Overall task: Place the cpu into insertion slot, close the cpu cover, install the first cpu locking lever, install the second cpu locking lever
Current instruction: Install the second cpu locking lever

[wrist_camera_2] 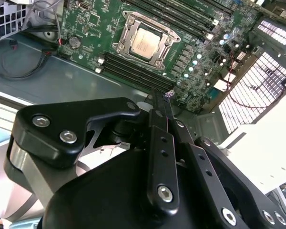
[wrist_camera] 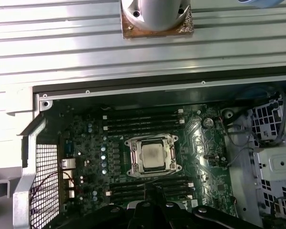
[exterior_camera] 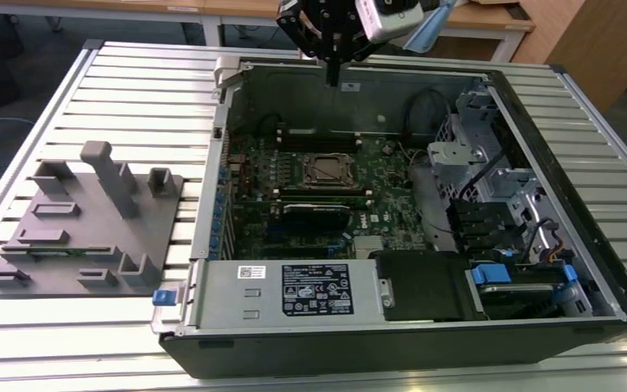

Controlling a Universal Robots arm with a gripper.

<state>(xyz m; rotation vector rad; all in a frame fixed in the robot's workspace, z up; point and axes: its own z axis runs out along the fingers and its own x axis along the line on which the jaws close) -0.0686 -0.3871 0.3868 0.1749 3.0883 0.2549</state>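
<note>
Gripper (exterior_camera: 338, 82) clenched, empty, above case rim; cpu (wrist_camera: 152, 156) seated under cpu cover (wrist_camera: 151, 143).

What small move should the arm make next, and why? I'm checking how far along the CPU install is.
Probably lower the gripper toward the socket. The cpu already sits in the insertion slot with the cpu cover apparently down over it, while the shut gripper hangs above the case's interior, touching nothing.
</note>
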